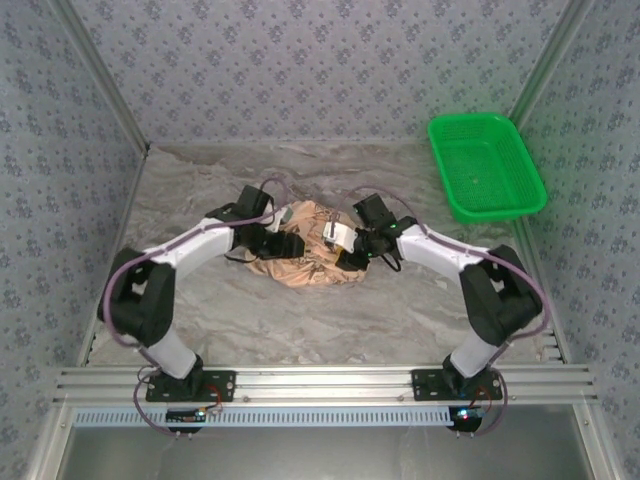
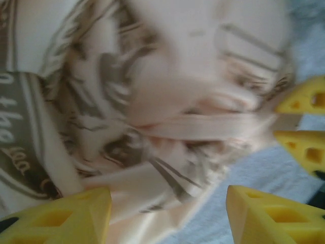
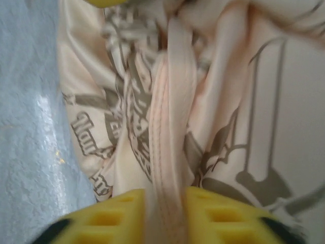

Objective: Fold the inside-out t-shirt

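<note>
The inside-out t-shirt (image 1: 312,262) lies crumpled in a heap at the middle of the table, pale peach with brown print. My left gripper (image 1: 283,243) is at its left side and stands open, its yellow fingers (image 2: 56,218) wide apart over loose cloth (image 2: 152,152). My right gripper (image 1: 350,250) is at the heap's right side, partly open and closing on a stitched hem band of the t-shirt (image 3: 170,127) that runs between its fingers (image 3: 223,218). In the left wrist view the right gripper's yellow fingers (image 2: 304,101) are still apart around that band at the right edge.
A green plastic basket (image 1: 486,165) stands at the back right of the table. Marbled grey tabletop (image 1: 300,330) spreads around the heap, with patterned walls on three sides and an aluminium rail (image 1: 320,382) along the near edge.
</note>
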